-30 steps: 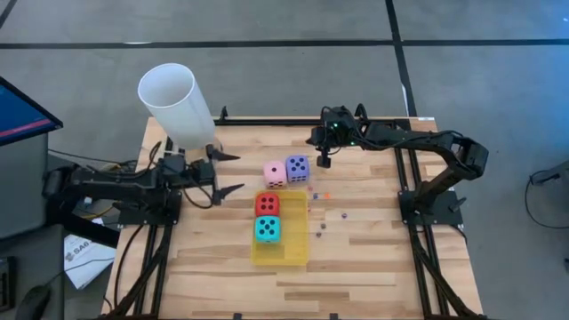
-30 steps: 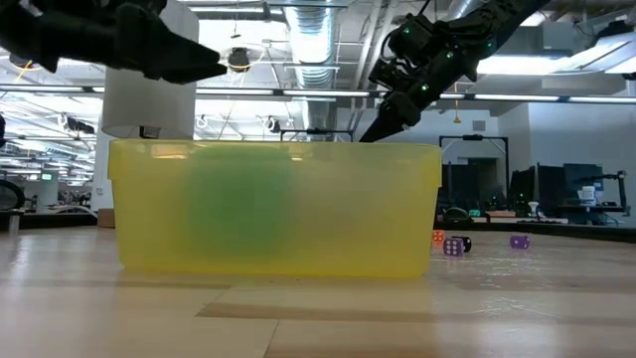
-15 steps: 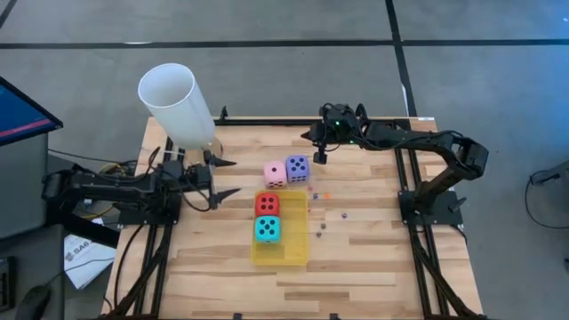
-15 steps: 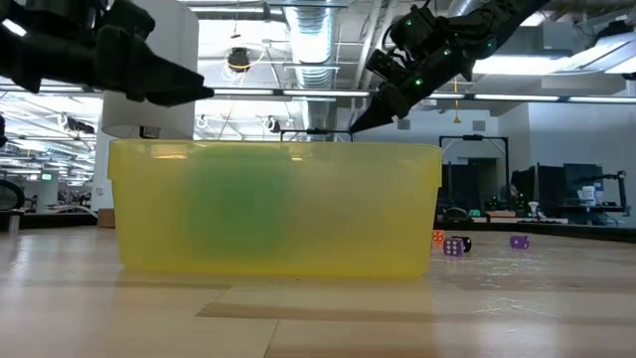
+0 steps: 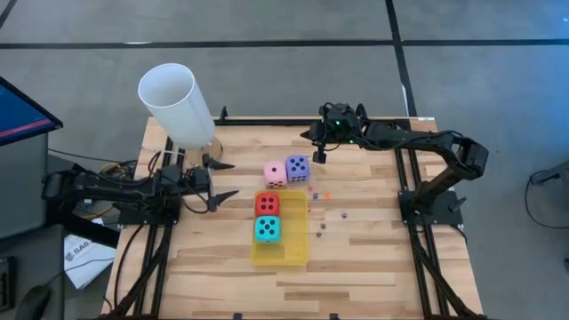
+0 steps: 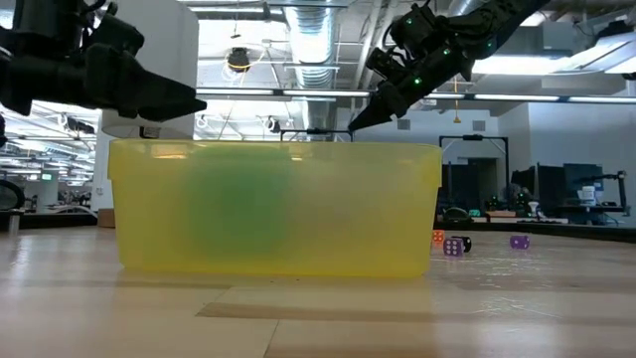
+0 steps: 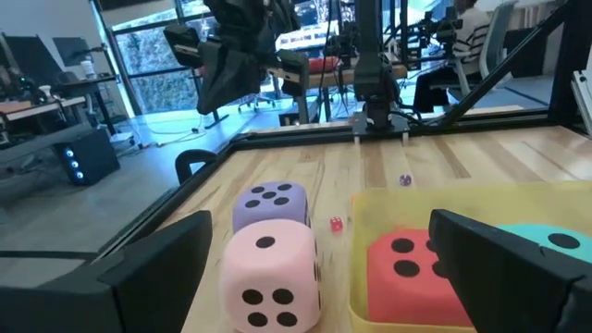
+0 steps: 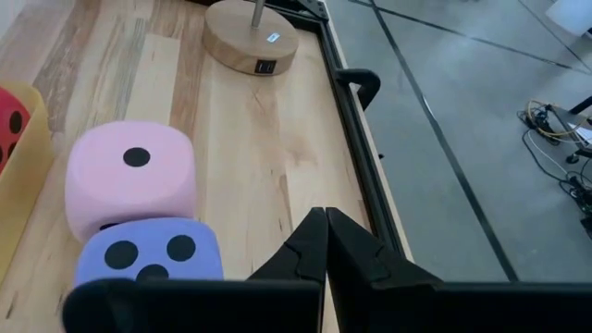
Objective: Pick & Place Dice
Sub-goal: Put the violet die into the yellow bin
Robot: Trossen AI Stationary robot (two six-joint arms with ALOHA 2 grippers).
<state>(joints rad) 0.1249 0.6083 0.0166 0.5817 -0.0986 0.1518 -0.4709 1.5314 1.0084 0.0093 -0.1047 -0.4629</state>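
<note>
Left gripper (image 5: 222, 179) fingers spread wide, empty, hovering beside the yellow tray (image 5: 297, 252) that holds the red die (image 5: 267, 205) and cyan die (image 5: 268, 229); right gripper (image 5: 318, 156) pinched together just beyond the touching purple die (image 5: 297, 167) and pink die (image 5: 275, 174).
</note>
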